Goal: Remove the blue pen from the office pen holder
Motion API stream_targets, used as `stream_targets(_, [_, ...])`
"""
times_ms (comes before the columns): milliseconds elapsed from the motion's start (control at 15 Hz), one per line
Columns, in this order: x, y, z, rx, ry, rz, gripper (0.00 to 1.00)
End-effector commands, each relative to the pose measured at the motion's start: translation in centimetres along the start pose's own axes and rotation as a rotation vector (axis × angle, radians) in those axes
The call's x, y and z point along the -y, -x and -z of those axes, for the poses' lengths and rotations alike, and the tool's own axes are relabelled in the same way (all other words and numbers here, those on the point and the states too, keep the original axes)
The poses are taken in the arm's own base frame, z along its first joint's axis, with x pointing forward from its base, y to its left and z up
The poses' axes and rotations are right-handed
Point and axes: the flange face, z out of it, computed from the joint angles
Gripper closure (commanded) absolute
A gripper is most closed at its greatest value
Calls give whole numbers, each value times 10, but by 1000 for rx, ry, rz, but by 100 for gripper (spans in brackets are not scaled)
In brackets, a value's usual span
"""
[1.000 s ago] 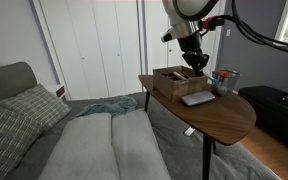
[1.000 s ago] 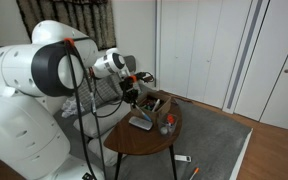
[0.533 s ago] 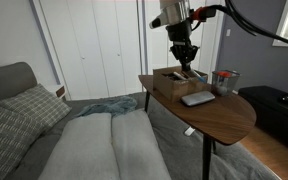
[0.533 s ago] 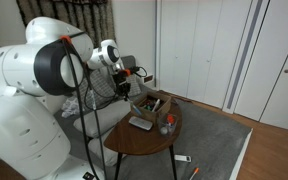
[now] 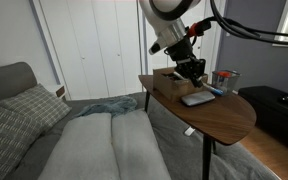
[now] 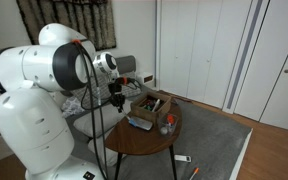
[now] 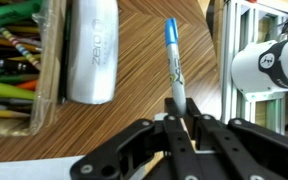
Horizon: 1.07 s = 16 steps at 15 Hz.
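In the wrist view the gripper [image 7: 181,120] has its jaws closed narrowly on 1 end of the blue pen [image 7: 172,58], which projects over the wooden surface [image 7: 144,70] just beside a grey slab [image 7: 92,55]. The office pen holder [image 5: 224,79] stands apart.

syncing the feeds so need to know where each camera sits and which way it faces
Exterior view: low by the sofa, facing the table and closet doors; arm and claw show.
Exterior view: behind the robot's white base, facing the same table; base and arm show.
Wrist view: on the wrist, looking down at the blue pen in the claw.
Shared: all three show the brown box.
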Motion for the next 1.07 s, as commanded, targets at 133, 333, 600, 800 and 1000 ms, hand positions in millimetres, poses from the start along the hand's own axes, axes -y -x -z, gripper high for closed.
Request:
stream_targets(133, [3,-10,-37,131,-94,40,97])
stream_targets(333, [2,-4,-62,214,-120,27,97])
stream_targets(600, [-6,7,-74,258,-45,-44,49])
stream_targets(800, [-10,2,-44,241,-11,-98,28])
stream_targets(1000, [13,14,4,151,85,-207,8])
